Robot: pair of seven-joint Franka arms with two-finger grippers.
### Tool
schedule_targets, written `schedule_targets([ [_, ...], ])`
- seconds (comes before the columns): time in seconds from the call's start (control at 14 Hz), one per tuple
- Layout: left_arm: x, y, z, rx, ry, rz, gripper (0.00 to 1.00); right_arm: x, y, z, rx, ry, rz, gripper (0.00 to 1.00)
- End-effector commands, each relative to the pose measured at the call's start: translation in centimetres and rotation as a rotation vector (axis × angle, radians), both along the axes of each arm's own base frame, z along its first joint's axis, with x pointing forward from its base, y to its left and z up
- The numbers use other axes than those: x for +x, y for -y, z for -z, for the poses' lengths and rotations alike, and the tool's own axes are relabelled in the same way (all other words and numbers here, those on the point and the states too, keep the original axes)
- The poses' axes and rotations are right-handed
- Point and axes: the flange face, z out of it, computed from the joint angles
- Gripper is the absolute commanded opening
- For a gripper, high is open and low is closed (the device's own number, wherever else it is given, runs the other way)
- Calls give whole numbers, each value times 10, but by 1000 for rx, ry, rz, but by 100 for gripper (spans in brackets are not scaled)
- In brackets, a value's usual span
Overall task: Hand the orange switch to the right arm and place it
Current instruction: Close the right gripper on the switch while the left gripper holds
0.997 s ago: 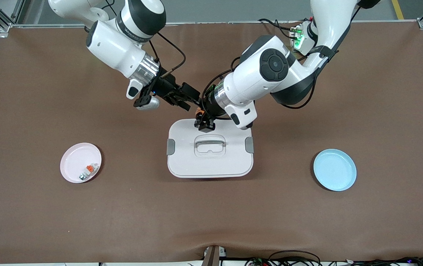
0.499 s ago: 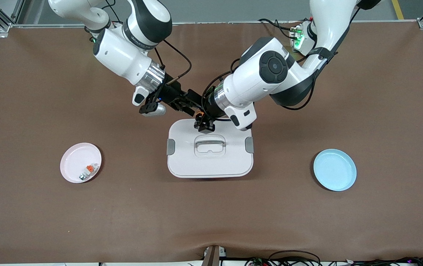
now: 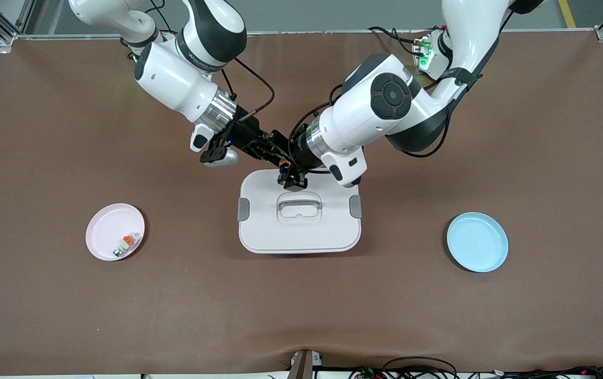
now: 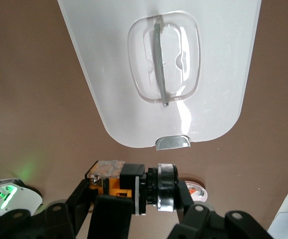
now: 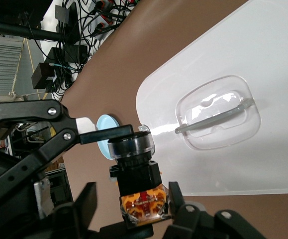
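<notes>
The orange switch (image 4: pixel 126 175) is a small black block with orange marks and a round ringed button end. My left gripper (image 3: pixel 289 171) is shut on it end to end and holds it over the edge of the white lid (image 3: pixel 301 237) nearest the robots. My right gripper (image 3: pixel 277 149) is open. In the right wrist view its fingers (image 5: pixel 176 196) stand on either side of the switch's orange-marked end (image 5: pixel 143 206), with a gap on one side. In the left wrist view my left gripper (image 4: pixel 135 186) spans the switch.
A pink plate (image 3: pixel 106 223) toward the right arm's end holds a small white-and-grey piece with an orange patch (image 3: pixel 125 243). A blue plate (image 3: pixel 477 242) lies toward the left arm's end. The lid has a recessed handle (image 3: pixel 299 204).
My right arm has moved toward my left gripper, and its open fingers now straddle the switch. My left gripper has stayed almost still with the switch in it.
</notes>
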Motion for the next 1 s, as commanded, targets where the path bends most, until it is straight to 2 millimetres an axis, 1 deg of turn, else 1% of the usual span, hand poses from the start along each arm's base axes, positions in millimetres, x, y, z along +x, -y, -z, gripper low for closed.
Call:
schedule_targets([
  [0.0, -3, 7, -13, -9, 13, -2, 0, -1, -12, -2, 11, 9, -21, 33],
  [0.07, -2, 6, -13, -10, 15, -4, 0, -2, -13, -1, 10, 8, -22, 13],
  [0.14, -1, 5, -13, -9, 14, -5, 0, -2, -14, -2, 11, 7, -22, 0],
  [0.21, 0, 4, -12, -8, 13, -6, 0, -3, -16, -4, 16, 6, -22, 0],
  [0.5, 3, 1, -12, -11, 13, -13, 0, -2, -19, -1, 16, 0, -20, 0],
  [0.57, 4, 0, -12, -10, 13, -14, 7, -1, -20, 1, 14, -3, -19, 0],
  [0.64, 4, 0, -12, -10, 13, -14, 19, -1, -20, 3, 12, -4, -20, 0],
  [0.71, 3, 1, -12, -11, 14, -11, 49, -1, -20, 4, 12, -6, -17, 0],
  [0.78, 3, 1, -13, -9, 17, -9, 99, 0, -21, 4, 13, -6, -16, 0],
  [0.93, 2, -1, -16, -8, 24, 2, 100, -1, -23, 4, 15, -6, -19, 0],
])
